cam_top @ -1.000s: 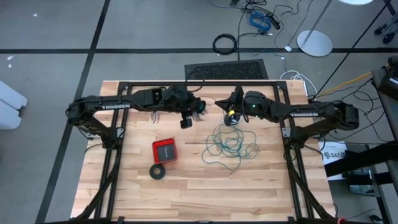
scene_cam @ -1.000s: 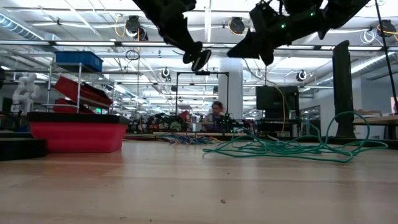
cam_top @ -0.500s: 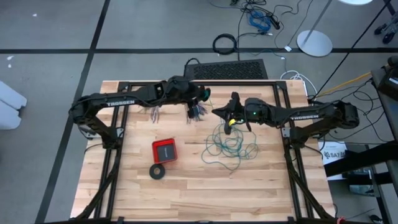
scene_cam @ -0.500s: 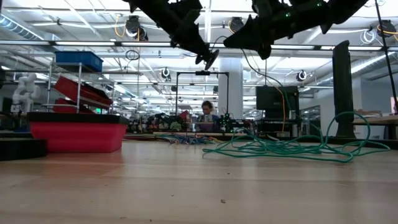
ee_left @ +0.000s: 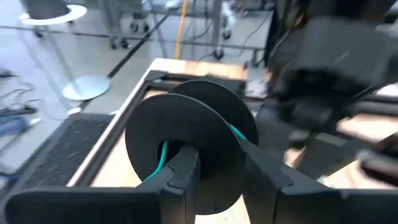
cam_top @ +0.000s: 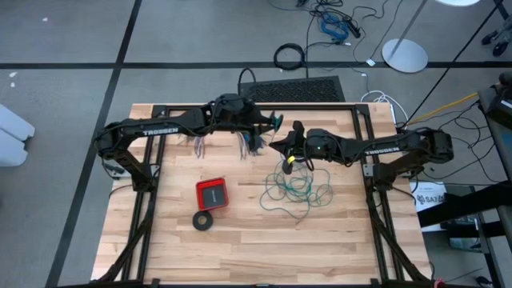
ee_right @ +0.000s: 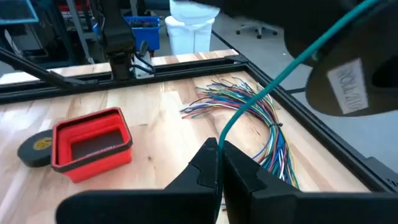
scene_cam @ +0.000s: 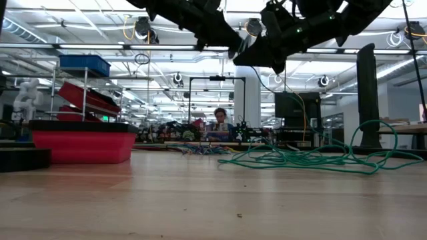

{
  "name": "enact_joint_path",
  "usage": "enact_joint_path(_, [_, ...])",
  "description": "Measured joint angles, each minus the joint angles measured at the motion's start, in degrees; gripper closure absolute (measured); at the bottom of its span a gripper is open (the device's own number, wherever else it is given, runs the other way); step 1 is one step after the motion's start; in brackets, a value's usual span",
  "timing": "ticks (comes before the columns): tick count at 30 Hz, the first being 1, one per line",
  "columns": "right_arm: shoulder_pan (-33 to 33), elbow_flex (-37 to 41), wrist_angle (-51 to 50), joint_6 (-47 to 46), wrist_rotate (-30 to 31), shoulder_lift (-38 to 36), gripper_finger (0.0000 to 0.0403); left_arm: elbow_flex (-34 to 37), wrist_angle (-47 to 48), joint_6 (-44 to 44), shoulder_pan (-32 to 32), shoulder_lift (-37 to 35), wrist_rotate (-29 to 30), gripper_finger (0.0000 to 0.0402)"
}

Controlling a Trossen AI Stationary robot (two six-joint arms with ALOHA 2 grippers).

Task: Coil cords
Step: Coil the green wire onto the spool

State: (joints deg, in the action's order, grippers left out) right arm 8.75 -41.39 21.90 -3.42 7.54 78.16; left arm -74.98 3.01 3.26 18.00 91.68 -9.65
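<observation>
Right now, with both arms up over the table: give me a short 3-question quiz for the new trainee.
1. True or false: the right hand is shut on the teal-green wire.
2. What does the left hand hold? A) a red tray B) the black spool C) a roll of tape
3. In the high view, which lies nearer the red tray: the black tape roll or the loose wire tangle?

Key:
1. True: the wire runs straight out from between its closed fingers.
2. B: the spool sits between its fingers, with some teal-green wire on it.
3. The black tape roll, right beside the tray.
</observation>
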Motion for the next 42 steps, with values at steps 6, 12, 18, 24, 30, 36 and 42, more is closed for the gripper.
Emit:
enact_joint_path(6, [1.67,0.00,0.60,1.25,0.23,1.10,0.0403,-0.02,-2.23,-3.97,-0.02,0.00,-5.49,0.0304])
enact_joint_path(12, [2.56,0.00,0.62,4.01,0.23,1.10,0.0403,-0.02,-1.47,-7.34,0.09,-0.31,-12.81,0.0304])
enact_joint_path(18, [3.46,0.00,-0.32,5.97,0.22,1.10,0.0403,-0.02,1.62,-8.69,0.72,-2.01,-18.41,0.0304])
enact_joint_path(24, [4.57,-0.02,-0.80,6.44,-0.20,1.08,0.0397,-0.02,4.38,-8.74,0.74,-3.18,-21.81,0.0304])
enact_joint_path(30, [4.68,-0.02,-1.14,7.46,-3.44,1.08,0.0395,-0.02,7.33,-7.21,0.74,-3.21,-25.75,0.0304])
enact_joint_path(36, [4.68,-0.02,-2.18,7.54,-6.31,1.08,0.0394,-0.02,8.91,-5.75,0.74,-3.21,-29.03,0.0304])
enact_joint_path(42, [4.66,-0.02,-3.87,7.57,-6.45,1.06,0.0394,-0.02,10.16,-4.67,0.76,-3.21,-31.37,0.0304])
